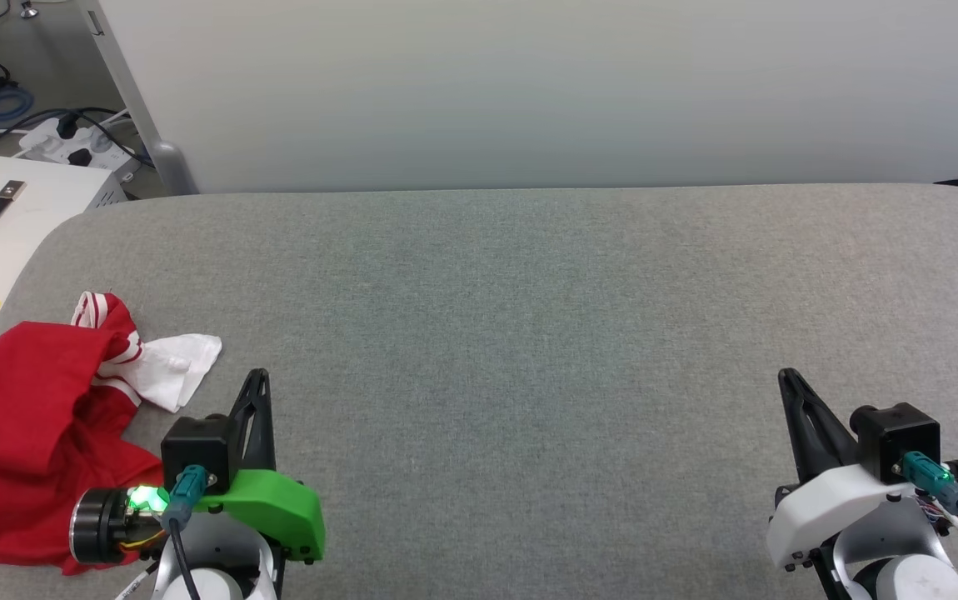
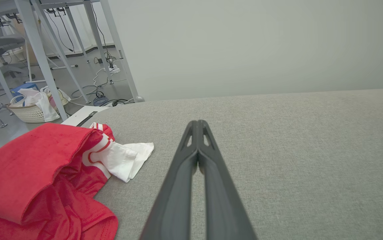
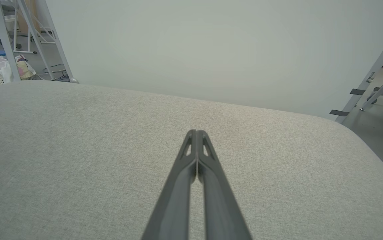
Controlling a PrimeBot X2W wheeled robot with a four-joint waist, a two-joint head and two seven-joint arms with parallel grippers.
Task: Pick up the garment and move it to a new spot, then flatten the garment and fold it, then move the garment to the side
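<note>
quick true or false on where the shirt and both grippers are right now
1. The garment lies at the robot's left end of the grey surface. True.
2. The left gripper is holding the garment. False: its fingers are shut on nothing, over the grey surface beside the garment.
3. The right gripper is shut, far from the garment. True.
4. The garment is folded into a neat rectangle. False: it is a loose heap with a white sleeve sticking out.
</note>
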